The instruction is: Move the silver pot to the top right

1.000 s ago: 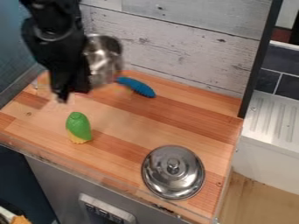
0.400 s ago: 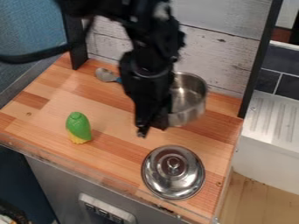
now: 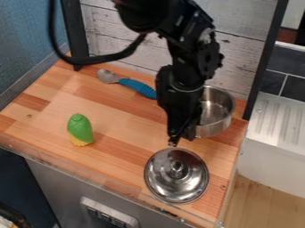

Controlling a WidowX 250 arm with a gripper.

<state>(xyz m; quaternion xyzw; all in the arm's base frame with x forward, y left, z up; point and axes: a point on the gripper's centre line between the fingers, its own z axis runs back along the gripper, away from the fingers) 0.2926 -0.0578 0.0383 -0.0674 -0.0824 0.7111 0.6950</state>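
Camera view | jaws: clamped on silver pot [image 3: 218, 113] | at counter's [image 3: 122, 122] upper right

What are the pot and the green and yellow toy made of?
The pot looks like shiny metal, probably steel: its silvery sides gleam. The toy could be plastic or rubber; its bumpy surface has a soft shine, so I can't say which.

The round silver pot [image 3: 215, 118] is smooth, shiny metal; the round silver lid with a knob [image 3: 161, 177] looks like glossy metal. The striped brown desk [image 3: 113, 133] is smooth wood. The upright whitish-grey plank wall [image 3: 128, 31] looks like rough, matt wood.
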